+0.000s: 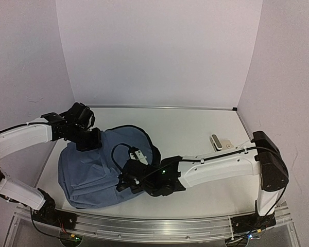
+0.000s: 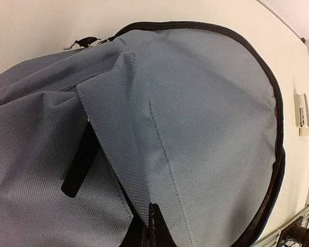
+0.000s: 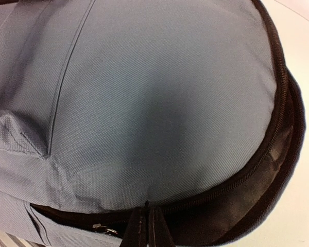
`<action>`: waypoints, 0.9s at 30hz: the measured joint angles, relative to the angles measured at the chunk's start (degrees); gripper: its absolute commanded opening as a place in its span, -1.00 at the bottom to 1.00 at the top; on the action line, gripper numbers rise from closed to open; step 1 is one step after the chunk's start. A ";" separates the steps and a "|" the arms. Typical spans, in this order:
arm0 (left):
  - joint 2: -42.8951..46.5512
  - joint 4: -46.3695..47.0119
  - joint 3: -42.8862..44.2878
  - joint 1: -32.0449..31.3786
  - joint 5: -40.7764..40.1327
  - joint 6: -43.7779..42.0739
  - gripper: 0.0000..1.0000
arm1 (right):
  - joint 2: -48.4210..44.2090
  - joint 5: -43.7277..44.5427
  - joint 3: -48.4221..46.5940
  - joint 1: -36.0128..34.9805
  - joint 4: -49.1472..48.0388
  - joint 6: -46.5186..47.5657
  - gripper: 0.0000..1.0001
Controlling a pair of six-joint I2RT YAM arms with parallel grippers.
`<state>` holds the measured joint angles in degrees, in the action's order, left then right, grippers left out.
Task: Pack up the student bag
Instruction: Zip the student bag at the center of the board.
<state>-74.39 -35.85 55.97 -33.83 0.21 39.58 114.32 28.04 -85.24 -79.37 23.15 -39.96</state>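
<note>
The student bag (image 1: pixel 92 172) is a large slate-blue backpack lying flat on the white table at centre left. My left gripper (image 1: pixel 88 140) is at its far left edge. In the left wrist view the left gripper (image 2: pixel 150 222) is shut on a raised fold of the bag's fabric (image 2: pixel 206 103). My right gripper (image 1: pixel 124 181) is over the bag's near right part. In the right wrist view the right gripper (image 3: pixel 148 222) is shut at the edge of the bag's flap (image 3: pixel 159 92), on the black zip line. The zip is open there and shows dark lining.
A small beige object (image 1: pixel 220 142) lies on the table to the right of the bag and shows in the left wrist view (image 2: pixel 301 110). A metal zip pull (image 3: pixel 104 230) hangs left of the right fingers. Walls enclose three sides; an aluminium rail (image 1: pixel 159 226) runs along the front.
</note>
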 measured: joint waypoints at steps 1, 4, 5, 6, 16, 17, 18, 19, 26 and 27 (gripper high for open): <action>-0.03 0.06 0.11 0.05 0.00 -0.27 -1.00 | -0.54 0.08 0.38 0.32 0.01 -0.24 -1.00; -0.17 0.07 0.36 0.14 0.00 -0.60 -0.69 | -1.54 0.43 1.10 1.41 0.02 -0.75 -1.00; -0.23 -0.17 0.57 0.14 -0.06 -0.31 -0.45 | -1.62 0.57 1.25 1.80 -0.02 -0.84 -1.00; -0.27 -0.55 0.88 0.15 -0.22 0.03 -0.12 | -1.64 0.66 1.41 2.15 -0.05 -0.91 -1.00; 7.51 -14.03 2.01 2.57 -6.51 11.13 0.99 | -1.64 0.63 2.93 2.86 -1.42 -0.96 -1.00; 9.10 -15.00 1.66 3.35 -6.86 12.44 0.99 | -1.64 0.61 3.35 2.86 -1.81 -0.80 -1.00; 10.68 -15.50 0.85 4.07 -7.08 13.74 0.99 | -1.64 0.59 3.69 2.86 -2.16 -0.71 -1.00; 12.57 -16.18 -0.23 4.85 -7.43 15.11 0.99 | -1.64 0.55 4.00 2.86 -2.49 -0.59 -1.00; 20.11 -24.04 -5.47 7.00 -11.40 24.12 0.86 | -1.92 0.45 4.41 2.86 -4.08 -0.12 -1.00; 20.23 -24.50 -6.00 7.13 -11.44 24.77 0.77 | -2.09 0.42 4.41 2.86 -4.31 -0.06 -1.00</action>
<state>-54.15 -60.35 49.98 -26.70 -11.23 64.35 112.24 28.46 -80.84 -76.51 18.85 -40.02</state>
